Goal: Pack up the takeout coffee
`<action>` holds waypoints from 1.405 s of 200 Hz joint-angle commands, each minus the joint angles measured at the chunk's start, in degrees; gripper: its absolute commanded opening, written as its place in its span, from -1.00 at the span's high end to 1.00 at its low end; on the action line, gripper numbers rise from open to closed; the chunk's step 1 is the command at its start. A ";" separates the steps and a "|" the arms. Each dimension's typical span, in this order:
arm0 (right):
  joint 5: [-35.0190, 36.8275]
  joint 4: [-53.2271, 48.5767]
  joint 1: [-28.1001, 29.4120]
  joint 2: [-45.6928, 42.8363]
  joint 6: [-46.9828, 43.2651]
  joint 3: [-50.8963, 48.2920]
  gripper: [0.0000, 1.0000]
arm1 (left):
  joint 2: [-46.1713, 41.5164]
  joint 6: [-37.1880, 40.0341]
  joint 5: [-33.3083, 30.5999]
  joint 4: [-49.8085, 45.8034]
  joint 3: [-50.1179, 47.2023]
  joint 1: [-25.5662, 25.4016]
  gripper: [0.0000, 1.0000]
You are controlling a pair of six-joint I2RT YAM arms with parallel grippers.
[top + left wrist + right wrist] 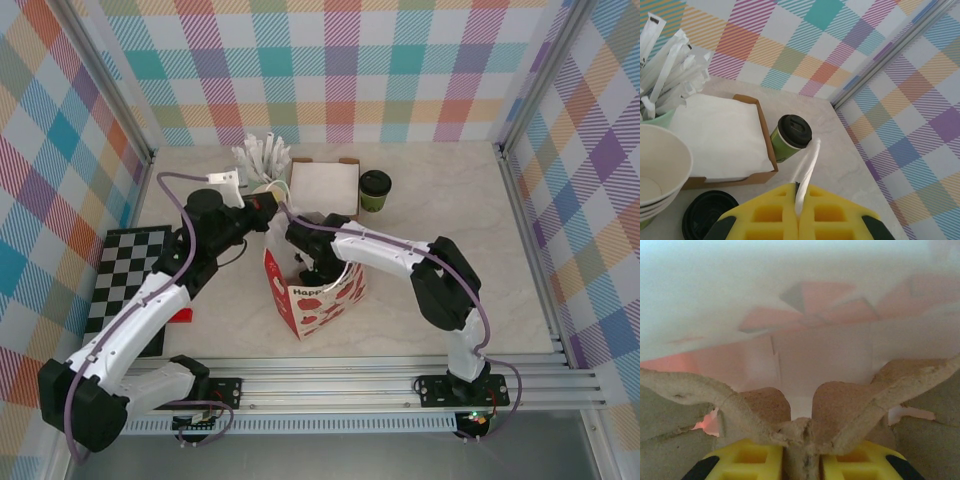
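Note:
The takeout coffee (pixel 375 189), a green cup with a black lid, stands at the back of the table to the right of the napkin box; it also appears as the takeout coffee (pixel 790 136) in the left wrist view. My left gripper (pixel 799 192) is shut on a thin white strip, a handle of the paper bag (pixel 312 292). That bag is white with red hearts and stands mid-table. My right gripper (pixel 803 447) is down inside the bag, opening around the middle ridge of a brown pulp cup carrier (pixel 850 405). The coffee is apart from both grippers.
A cardboard box of white napkins (pixel 720 132) sits left of the coffee. A stack of lidless cups (pixel 657 167) and a loose black lid (pixel 705 215) are near it, with wrapped straws (pixel 262 154) behind. A checkered mat (pixel 130 275) lies at the left.

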 commanded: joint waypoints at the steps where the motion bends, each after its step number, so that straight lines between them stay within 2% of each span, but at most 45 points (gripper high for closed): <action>1: 1.14 0.16 0.25 1.28 -1.71 -3.08 0.60 | 1.35 2.02 1.58 0.19 4.75 0.56 1.00; 16: 1.20 -0.12 0.21 0.67 -1.68 -3.61 0.59 | 1.92 2.25 1.43 -0.04 5.90 0.60 1.00; 45: 1.54 0.45 0.25 -1.07 -1.31 -5.08 0.58 | 0.37 0.58 3.30 5.32 3.32 0.57 1.00; 85: 3.39 5.09 0.16 -2.24 2.30 -8.90 0.57 | -1.65 0.37 1.91 3.10 2.50 0.59 1.00; 123: 4.12 9.05 -0.01 3.70 4.66 -12.05 0.47 | -3.50 0.28 0.18 0.90 0.09 0.56 1.00; 140: 2.67 10.36 -0.01 3.73 4.61 -12.69 0.41 | -4.08 0.36 -0.14 -0.37 -0.09 0.62 1.00; 177: 5.31 6.48 -0.02 0.27 2.50 -8.59 0.14 | -2.99 2.30 0.81 -4.09 1.93 0.58 1.00; 221: 3.10 4.44 0.07 -7.41 1.28 -4.05 -0.36 | -1.88 5.06 2.08 -5.70 3.77 0.58 1.00; 239: 2.52 5.23 0.16 -8.97 1.03 -4.39 -0.43 | -1.49 5.49 2.49 -6.31 4.14 0.58 1.00; 248: 2.35 6.06 0.16 -9.48 0.96 -5.37 -0.41 | -1.29 5.47 2.69 -6.83 4.53 0.59 1.00; 263: 2.75 7.42 0.25 -10.13 1.61 -7.30 -0.05 | -1.06 5.69 2.83 -7.67 5.14 0.58 1.00; 281: 3.07 7.70 0.25 -9.39 1.53 -8.55 0.25 | -1.17 5.54 2.79 -7.92 5.38 0.57 1.00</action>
